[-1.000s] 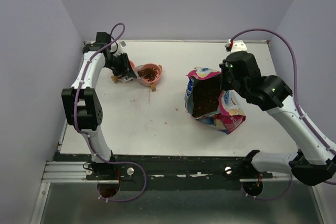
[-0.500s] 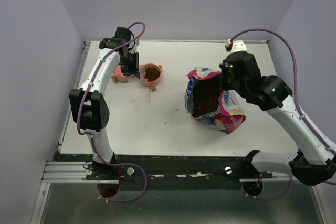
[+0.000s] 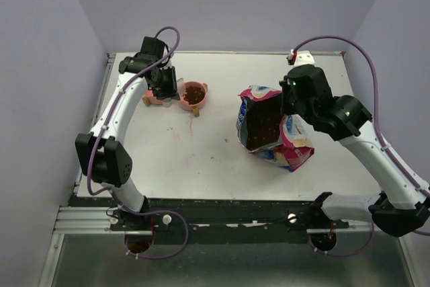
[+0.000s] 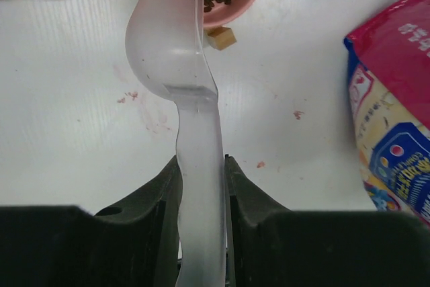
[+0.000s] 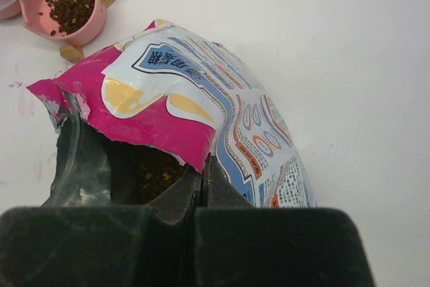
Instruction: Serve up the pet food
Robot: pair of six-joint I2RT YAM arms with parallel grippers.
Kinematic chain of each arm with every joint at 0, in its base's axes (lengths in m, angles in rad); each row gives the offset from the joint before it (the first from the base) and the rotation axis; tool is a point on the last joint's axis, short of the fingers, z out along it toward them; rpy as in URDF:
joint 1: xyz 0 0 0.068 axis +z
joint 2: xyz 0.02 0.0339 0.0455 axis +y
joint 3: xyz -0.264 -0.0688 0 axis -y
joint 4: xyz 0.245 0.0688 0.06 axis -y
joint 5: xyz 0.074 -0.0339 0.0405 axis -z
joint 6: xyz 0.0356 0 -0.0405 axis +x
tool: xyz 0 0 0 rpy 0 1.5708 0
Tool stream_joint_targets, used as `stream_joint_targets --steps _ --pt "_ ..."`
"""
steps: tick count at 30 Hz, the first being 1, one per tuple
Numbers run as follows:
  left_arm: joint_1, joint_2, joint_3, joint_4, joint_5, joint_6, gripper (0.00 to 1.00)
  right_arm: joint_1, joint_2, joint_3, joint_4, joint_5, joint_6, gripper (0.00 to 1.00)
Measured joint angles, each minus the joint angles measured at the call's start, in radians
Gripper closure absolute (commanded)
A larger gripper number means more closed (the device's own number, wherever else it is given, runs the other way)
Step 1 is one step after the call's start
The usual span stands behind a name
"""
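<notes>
- Overhead, top external view: white table (image 3: 201, 159), arm bases at its near edge.
- Left gripper (image 3: 163, 87) at the far left, just beside a pink bowl (image 3: 183, 102).
- Pet food (image 3: 193, 92): dark brown kibble heaped inside that bowl. More of it as a dark mass in the gaping mouth of the bag (image 3: 282, 149).
- Second pink dish (image 3: 154, 98) just left of the bowl, partly hidden under the left gripper.
- Bag right of centre, well apart from the bowl. Right gripper (image 3: 285, 107) at its upper edge.
- Left wrist view: jaws narrow, clamped on the handle of a clear scoop (image 4: 176, 52).
- Scoop's cup stretched forward, its tip over the near rim of the pink bowl with the kibble.
- Tan foot (image 4: 221, 37) under the bowl's rim. Reddish crumbs scattered on the table. Bag at the right edge of the view.
- Right wrist view: jaws pinched tight on the torn top edge of the bag, glossy pink panel folded over them.
- Kibble dimly visible in the bag's dark interior. Filled pink bowl at upper left.
</notes>
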Motion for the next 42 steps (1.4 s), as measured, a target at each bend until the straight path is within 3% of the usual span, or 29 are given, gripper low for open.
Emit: stream_joint_targets --steps 12,16,22,31,37,42 --pt "-0.001 -0.516 -0.508 0.264 0.317 -0.336 1.00 0.000 0.034 0.031 -0.019 0.030 0.053 0.99" --pt "-0.039 -0.636 -0.567 0.328 0.430 -0.435 1.00 0.000 0.034 0.031 -0.018 0.018 0.052 0.99" --pt "-0.153 -0.765 -0.513 0.304 0.514 -0.510 1.00 0.000 0.019 0.014 0.000 -0.029 0.016 0.99" --pt "-0.363 -0.826 -0.493 0.291 0.547 -0.637 1.00 0.000 -0.089 -0.130 0.145 -0.088 -0.027 0.99" --pt "-0.481 -0.717 -0.488 0.275 0.519 -0.692 1.00 0.000 -0.087 -0.131 0.152 -0.123 -0.064 0.99" --pt "-0.517 -0.615 -0.419 0.245 0.470 -0.718 1.00 0.000 -0.087 -0.133 0.155 -0.152 -0.079 0.99"
